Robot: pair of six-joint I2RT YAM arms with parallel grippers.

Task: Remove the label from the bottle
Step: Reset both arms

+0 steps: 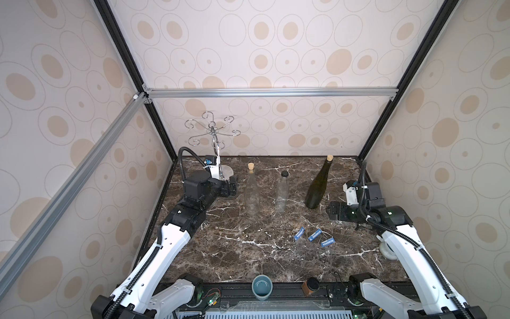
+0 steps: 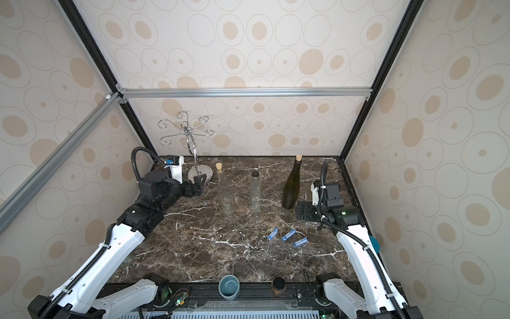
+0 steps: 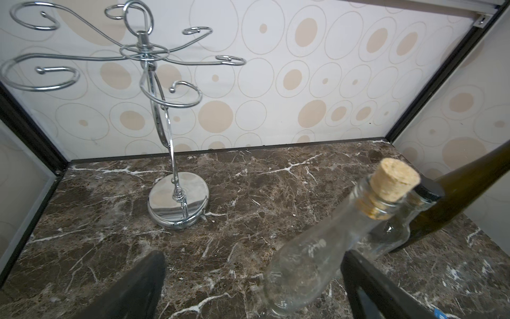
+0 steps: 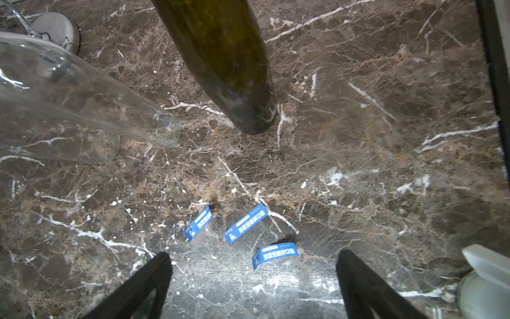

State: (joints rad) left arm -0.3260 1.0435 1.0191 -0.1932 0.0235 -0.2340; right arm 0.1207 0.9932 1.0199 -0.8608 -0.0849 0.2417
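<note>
Right wrist view is showing three blue labels (image 4: 245, 223) lying flat on the brown marble table (image 4: 386, 138). They are lying apart from the bottles, a little way in front of the green wine bottle (image 4: 220, 55), on the side nearer the robot. The right gripper (image 4: 252, 255) is hanging over the table close to the labels. Its two black fingers (image 4: 154, 276) are sitting wide apart, and nothing is sitting between them. In both top views this gripper is moving well above the table, just to the right of the green wine bottle's bottom. The green wine bottle is standing up straight with a cork (image 1: 329, 158) in its top. To the left of it, a clear bottle with a black cap (image 1: 282, 193) is standing up. Farther left, a clear bottle with a cork (image 1: 251, 193) is standing too. Farthest left of the green wine bottle, near the back wall, a shiny metal glass rack (image 1: 212, 132) is standing. The left gripper (image 2: 197, 185) is hovering between the rack's round foot and the clear bottle with a cork. Its jaws are also sitting wide open and are holding nothing. A blue cup (image 1: 261, 285) is standing at the table's front edge, well in front of the green wine bottle and a bit to its left.
</note>
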